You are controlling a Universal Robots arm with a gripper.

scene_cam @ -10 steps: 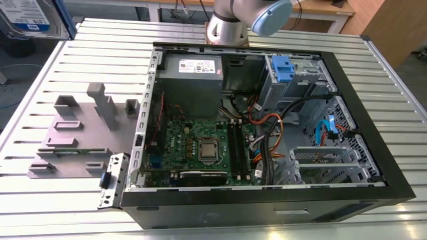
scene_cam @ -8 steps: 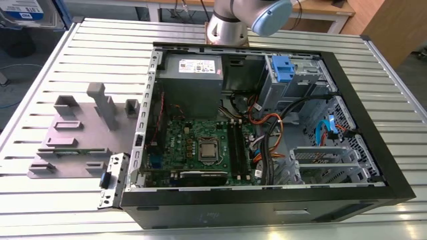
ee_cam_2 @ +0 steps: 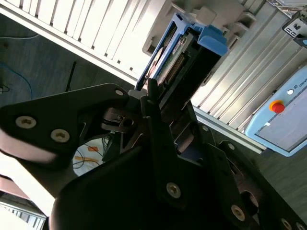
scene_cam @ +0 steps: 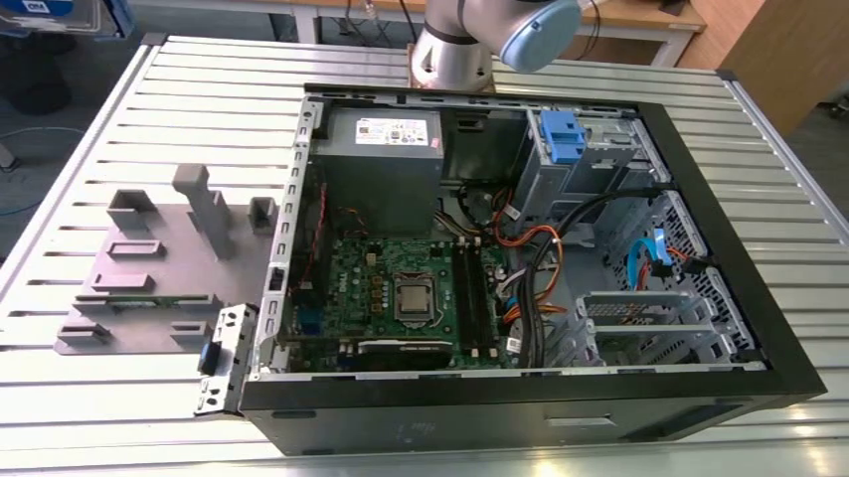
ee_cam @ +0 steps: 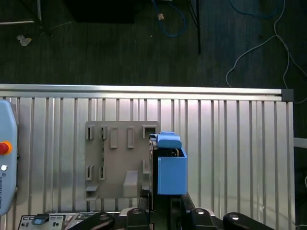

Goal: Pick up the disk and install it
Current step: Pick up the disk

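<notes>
Above the slatted aluminium table (ee_cam: 230, 143), the flat silver-grey disk (ee_cam: 171, 167) in its blue plastic carrier frame hangs in the black two-fingered gripper (ee_cam_2: 165, 103).
The fingers (ee_cam_2: 152, 103) are clamped on one end of the disk, clear of the table. In the first wrist view it partly overlaps an edge of the grey slotted plastic stand (ee_cam: 120, 158). In the exterior view an open black computer case (scene_cam: 743, 298) lies beside that stand, with a narrower blue plastic bracket (scene_cam: 562, 134) inside.

Pt of disk (ee_cam: 171, 172) hidden behind claw (ee_cam: 162, 201); arm (scene_cam: 455, 50) cut off @ exterior view's top.
</notes>
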